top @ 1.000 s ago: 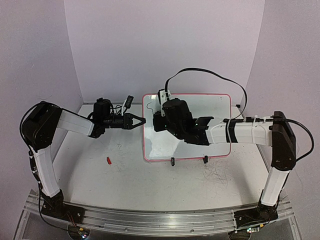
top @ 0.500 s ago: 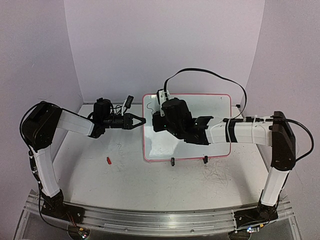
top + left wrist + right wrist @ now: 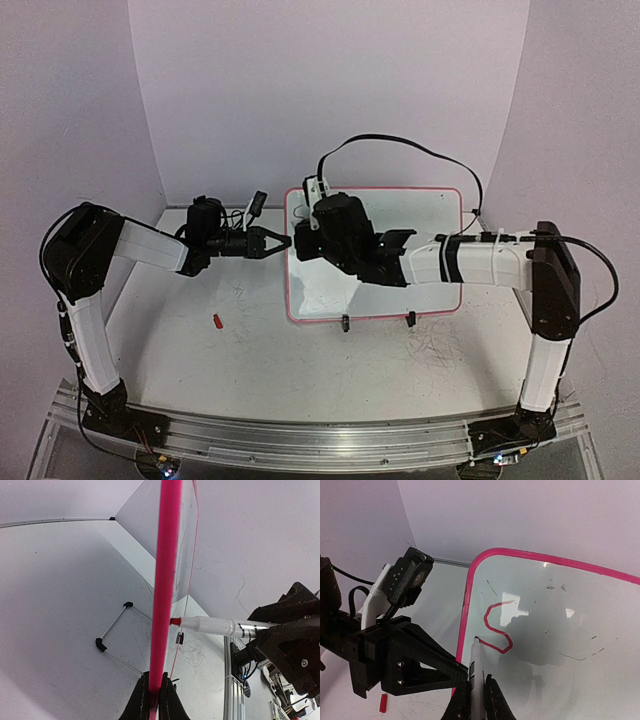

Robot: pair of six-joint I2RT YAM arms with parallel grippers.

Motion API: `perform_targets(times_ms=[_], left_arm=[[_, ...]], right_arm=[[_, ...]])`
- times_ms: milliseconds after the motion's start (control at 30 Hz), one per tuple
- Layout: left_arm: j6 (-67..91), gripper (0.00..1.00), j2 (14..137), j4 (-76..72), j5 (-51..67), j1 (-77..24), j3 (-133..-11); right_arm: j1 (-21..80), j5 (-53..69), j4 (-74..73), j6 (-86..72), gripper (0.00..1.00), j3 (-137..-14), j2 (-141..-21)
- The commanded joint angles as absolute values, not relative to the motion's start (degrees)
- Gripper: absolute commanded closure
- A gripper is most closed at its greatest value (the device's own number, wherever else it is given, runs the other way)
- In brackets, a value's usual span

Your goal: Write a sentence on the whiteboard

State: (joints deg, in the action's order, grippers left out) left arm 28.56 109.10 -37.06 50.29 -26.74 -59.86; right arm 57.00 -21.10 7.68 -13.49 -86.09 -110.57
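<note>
The whiteboard (image 3: 420, 215) stands upright on the table, white with a pink rim. My left gripper (image 3: 281, 241) is shut on its left rim (image 3: 165, 580), seen edge-on between my fingers (image 3: 141, 700). My right gripper (image 3: 306, 238) is shut on a white marker (image 3: 476, 672) at the board's upper left corner. The marker's red tip (image 3: 476, 640) touches the board at the lower end of a red S-shaped stroke (image 3: 496, 625), the only writing of the sentence in view. The marker also shows in the left wrist view (image 3: 220, 626).
A small red marker cap (image 3: 217, 321) lies on the tabletop left of the board. Two black clip feet (image 3: 345, 322) sit at the board's bottom edge. Faint grey scribbles mark the table. Purple walls close in at the back and sides.
My right gripper has moved a little left and up across the board with the marker. My left gripper has stayed on the rim.
</note>
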Motion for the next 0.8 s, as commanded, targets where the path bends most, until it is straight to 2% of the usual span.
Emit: perform_targets(times_ms=[0, 267, 767], left_arm=[[29.97, 1.0, 106.96, -38.12, 50.98, -27.15, -59.45], [29.78, 1.0, 106.87, -38.08, 50.58, -27.14, -59.17], [29.7, 1.0, 106.89, -38.12, 50.62, -27.08, -59.49]], right_arm=[[56.68, -21.5, 6.49, -12.83, 1.0, -89.09, -111.2], [55.14, -18.6, 7.54, -13.95, 1.0, -83.49, -103.36], [53.33, -20.36, 8.06, -11.96, 1.0, -85.62, -104.48]])
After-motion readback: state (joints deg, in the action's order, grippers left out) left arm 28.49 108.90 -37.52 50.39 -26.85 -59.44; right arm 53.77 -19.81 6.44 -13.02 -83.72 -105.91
